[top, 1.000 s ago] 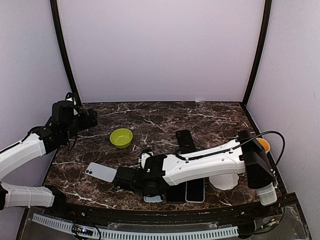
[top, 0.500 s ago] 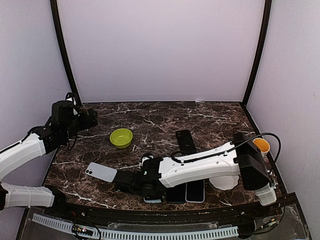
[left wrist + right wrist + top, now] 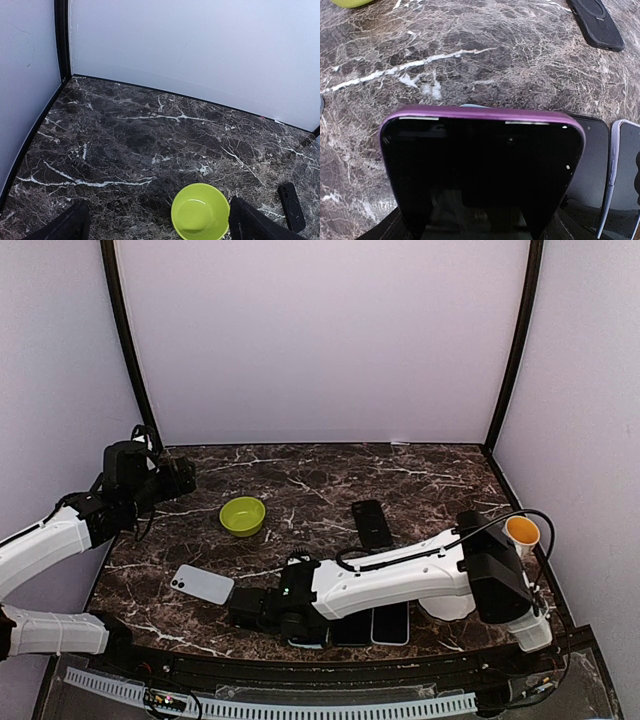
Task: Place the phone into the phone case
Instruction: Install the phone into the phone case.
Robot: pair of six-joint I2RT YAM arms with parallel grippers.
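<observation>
My right gripper (image 3: 262, 606) hangs low over the front of the table, left of centre, and is shut on a phone with a purple rim and a black screen (image 3: 482, 165). The phone fills the lower half of the right wrist view, between my right gripper's (image 3: 480, 222) dark fingers. A black phone case (image 3: 372, 523) with a ring on its back lies flat at centre right; it also shows in the right wrist view (image 3: 597, 22) and the left wrist view (image 3: 291, 206). My left gripper (image 3: 178, 478) is open and empty, raised at the far left.
A green bowl (image 3: 243, 515) stands left of centre. A pale blue phone (image 3: 202, 584) lies at the front left. A black phone (image 3: 590, 160) and a lilac-edged one (image 3: 625, 175) lie side by side beside my right gripper. An orange cup (image 3: 522, 531) stands at the right edge.
My right arm has shifted slightly toward the near edge and to the left, still holding the purple phone. The left arm has not moved.
</observation>
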